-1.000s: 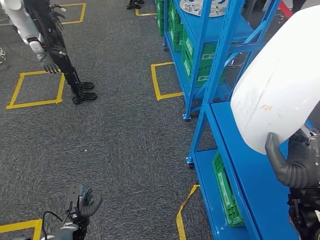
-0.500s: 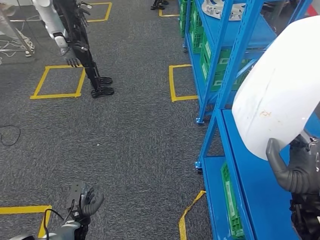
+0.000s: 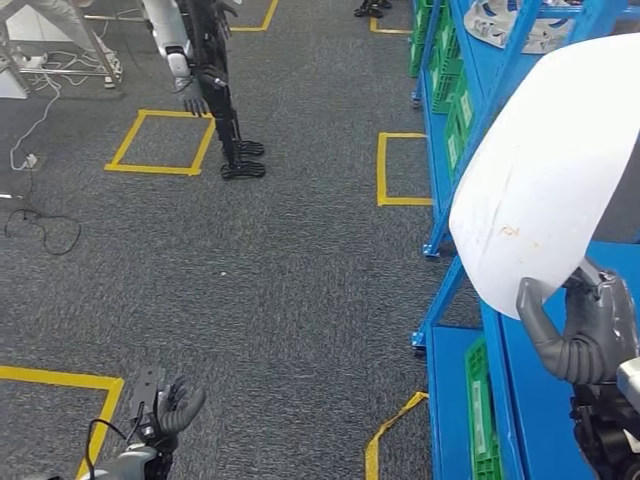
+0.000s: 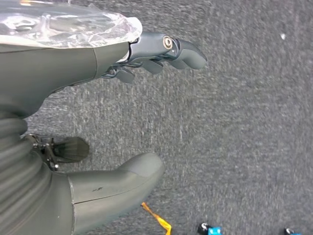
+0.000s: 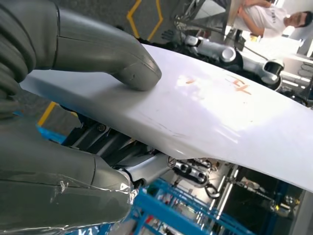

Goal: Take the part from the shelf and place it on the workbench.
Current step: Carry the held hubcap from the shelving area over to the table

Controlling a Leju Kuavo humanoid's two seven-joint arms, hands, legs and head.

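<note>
My right hand grips a large white curved part at its lower edge and holds it up over the blue shelf on my right. In the right wrist view the thumb presses on top of the white part and the dark fingers lie under it. Low at my left side my left hand hangs over the grey carpet, fingers loosely curled and holding nothing. The left wrist view has that left hand with thumb and fingers apart above bare carpet.
Blue shelving with green crates runs along the right. Another robot stands at the back by a yellow floor square. Cables lie at far left. A person stands beyond the part in the right wrist view.
The whole picture has shifted right: my camera has turned left, away from the shelf. The white part stays gripped in my right hand. My left hand hangs as before.
</note>
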